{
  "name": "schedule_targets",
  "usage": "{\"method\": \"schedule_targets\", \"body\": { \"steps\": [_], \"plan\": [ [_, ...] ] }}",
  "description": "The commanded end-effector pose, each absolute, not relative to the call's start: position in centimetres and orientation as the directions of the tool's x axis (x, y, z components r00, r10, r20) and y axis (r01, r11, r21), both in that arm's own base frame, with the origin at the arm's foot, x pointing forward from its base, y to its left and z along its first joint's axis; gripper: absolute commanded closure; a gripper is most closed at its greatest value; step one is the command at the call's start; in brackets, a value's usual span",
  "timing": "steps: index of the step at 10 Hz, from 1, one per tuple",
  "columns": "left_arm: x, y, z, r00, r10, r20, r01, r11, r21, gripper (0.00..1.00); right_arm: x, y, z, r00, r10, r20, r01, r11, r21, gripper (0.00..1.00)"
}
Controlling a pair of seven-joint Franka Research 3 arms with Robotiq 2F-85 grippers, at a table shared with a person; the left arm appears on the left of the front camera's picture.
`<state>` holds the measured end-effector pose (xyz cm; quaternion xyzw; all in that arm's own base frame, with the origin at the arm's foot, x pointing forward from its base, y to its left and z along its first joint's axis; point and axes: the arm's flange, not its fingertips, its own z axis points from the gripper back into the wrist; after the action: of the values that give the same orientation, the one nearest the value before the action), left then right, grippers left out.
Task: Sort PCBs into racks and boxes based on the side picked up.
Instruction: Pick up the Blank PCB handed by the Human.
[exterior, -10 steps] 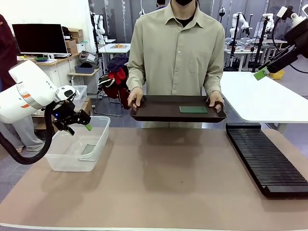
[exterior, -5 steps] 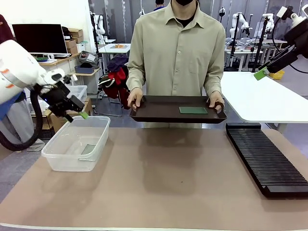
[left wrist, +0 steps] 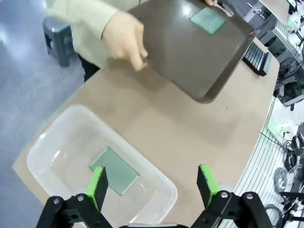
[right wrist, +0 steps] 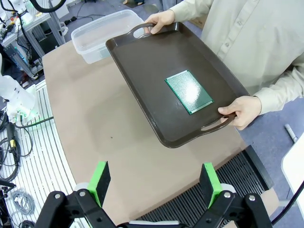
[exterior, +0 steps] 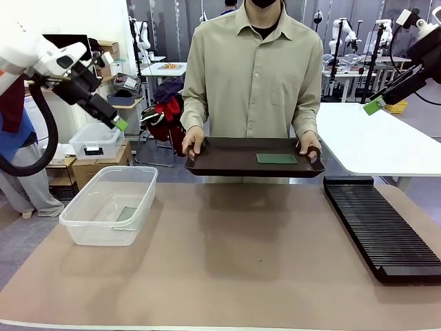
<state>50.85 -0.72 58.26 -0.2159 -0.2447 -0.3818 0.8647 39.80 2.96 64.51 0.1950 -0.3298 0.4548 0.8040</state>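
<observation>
Tan matting covers the table. On it, toward the far side, two things are set well apart: a clear plastic tub at the robot's left and a long black slotted rack at its right. One green PCB is seen lying flat on the tub's floor, slightly askew to the walls. Just past the table's far edge a dark brown tray is held level by a person in a beige shirt, with one hand gripping the end toward the tub and the other hand the end toward the rack. A second PCB lies flat on the tray, nearer the rack end. The left gripper is raised high above the tub. Its green pads are spread wide with nothing between them, and the tub and its board are looked down on from its wrist camera. The right gripper is held high at the far right, its fingers likewise parted and empty. The tray, its board and one end of the rack are seen below it.
</observation>
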Motion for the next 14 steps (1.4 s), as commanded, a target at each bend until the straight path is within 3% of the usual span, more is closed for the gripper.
{"method": "schedule_targets", "body": {
  "steps": [1, 7, 14],
  "plan": [
    [50.0, -2.3, 58.9, 0.504, -0.538, 0.675, 0.793, 0.598, -0.115, 0.00, 39.8, 3.1, 64.4, 0.364, 0.601, 0.712, -0.865, 0.501, 0.020, 0.00],
    [47.0, -5.3, 59.5, 0.429, -0.555, 0.712, 0.805, 0.593, -0.024, 0.00, 39.8, 3.1, 64.4, 0.364, 0.601, 0.712, -0.865, 0.501, 0.020, 0.00],
    [47.4, -5.7, 60.0, 0.464, -0.555, 0.690, 0.795, 0.605, -0.048, 0.00, 39.8, 3.1, 64.4, 0.364, 0.601, 0.712, -0.865, 0.501, 0.020, 0.00]
  ]
}}
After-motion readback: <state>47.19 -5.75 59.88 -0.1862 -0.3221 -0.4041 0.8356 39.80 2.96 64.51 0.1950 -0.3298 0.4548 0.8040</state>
